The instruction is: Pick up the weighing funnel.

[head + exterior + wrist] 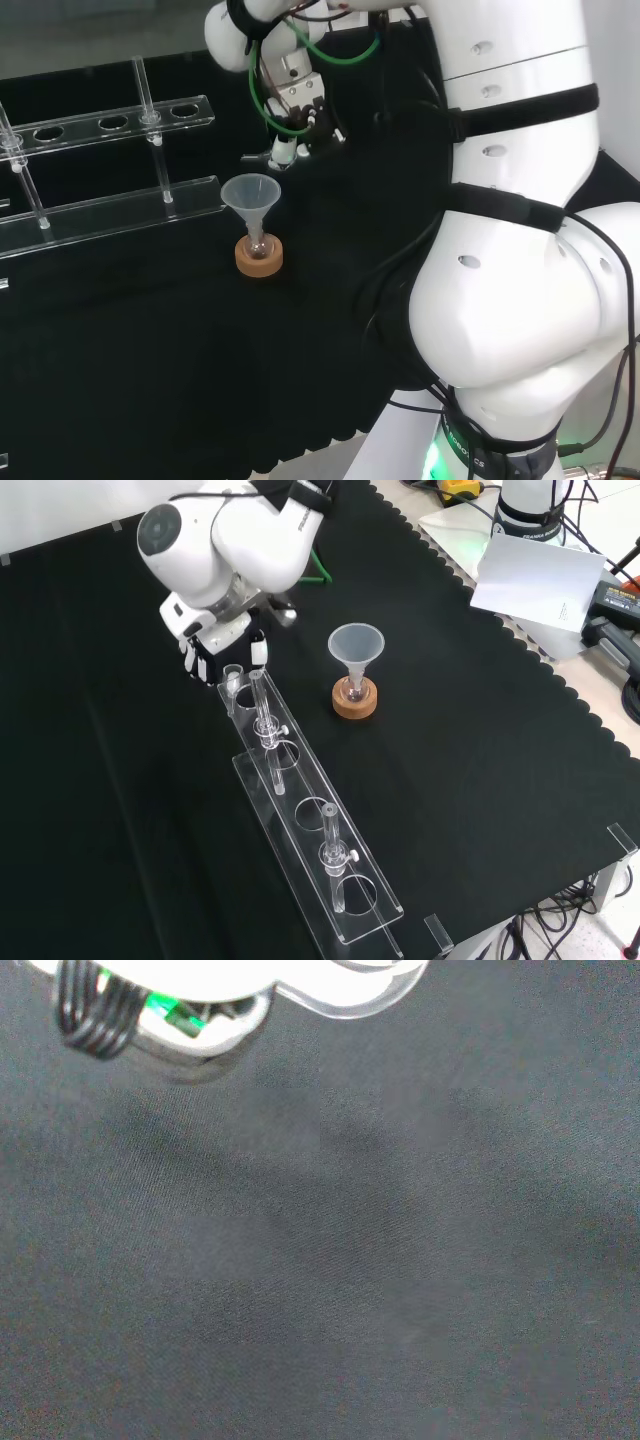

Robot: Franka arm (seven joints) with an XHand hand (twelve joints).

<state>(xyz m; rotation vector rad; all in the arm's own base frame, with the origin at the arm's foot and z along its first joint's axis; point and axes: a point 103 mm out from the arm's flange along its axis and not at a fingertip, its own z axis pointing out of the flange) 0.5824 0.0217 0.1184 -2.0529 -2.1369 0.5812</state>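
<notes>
Standing on the black cloth (480, 740) were one funnel (356, 645), one small flask (352, 689) under it and one cork ring (356, 706) as its stand. The funnel was mouth up with its stem in the flask. One clear rack (300, 785) of two shelves ran, in the front view, from the near edge towards the far left and ended just below the hand (225, 645). That one hand hung from the single white arm (240, 530).

One small clear piece, taken as the weighing funnel (254, 157), showed in the head view as a pale thin sliver lying about level. It touched the left side of the hand's (292, 128) lower end, just beyond the rack's right end and farther off than the funnel. Whether the hand gripped it or stood open could not be told, nor whether the piece rested on the cloth.
</notes>
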